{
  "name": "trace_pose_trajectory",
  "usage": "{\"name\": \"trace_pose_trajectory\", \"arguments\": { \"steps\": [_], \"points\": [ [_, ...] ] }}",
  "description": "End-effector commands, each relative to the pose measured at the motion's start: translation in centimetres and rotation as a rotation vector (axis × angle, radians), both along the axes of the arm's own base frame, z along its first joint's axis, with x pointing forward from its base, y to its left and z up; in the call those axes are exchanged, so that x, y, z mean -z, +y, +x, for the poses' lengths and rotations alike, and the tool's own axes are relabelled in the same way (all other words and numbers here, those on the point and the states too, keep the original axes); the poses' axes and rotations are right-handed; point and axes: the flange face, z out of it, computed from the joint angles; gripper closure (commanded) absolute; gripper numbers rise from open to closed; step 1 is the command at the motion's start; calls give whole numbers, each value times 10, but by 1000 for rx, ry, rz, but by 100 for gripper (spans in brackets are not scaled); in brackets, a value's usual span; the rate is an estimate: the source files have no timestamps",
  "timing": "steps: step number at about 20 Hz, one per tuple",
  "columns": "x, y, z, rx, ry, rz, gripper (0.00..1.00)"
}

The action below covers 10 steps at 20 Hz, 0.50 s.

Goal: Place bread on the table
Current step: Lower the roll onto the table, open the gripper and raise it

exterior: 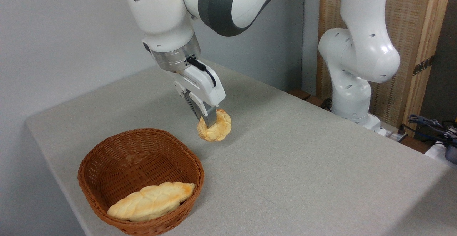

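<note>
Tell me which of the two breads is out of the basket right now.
The small round bun, pinched in the pincer over the table. The long braided loaf lies inside the wicker basket, untouched.

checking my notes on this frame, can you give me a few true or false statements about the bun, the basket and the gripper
1. The gripper is shut on the small round golden bun. True.
2. The bun lies inside the brown woven wicker basket. False: it is outside the basket, over the grey fabric table.
3. A long braided loaf lies in the basket. True.
4. The basket holds two loaves. False: only one.
5. The basket stands right of the bun. False: it is lower left.
</note>
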Motion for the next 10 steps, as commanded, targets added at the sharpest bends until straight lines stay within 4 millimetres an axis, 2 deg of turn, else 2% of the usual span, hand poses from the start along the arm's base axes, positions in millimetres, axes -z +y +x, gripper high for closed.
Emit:
{"name": "trace_pose_trajectory", "arguments": {
  "steps": [1,10],
  "points": [
    [-3,2,-3,23,1,22,0],
    [-5,2,0,25,-16,27,0]
  ]
}}
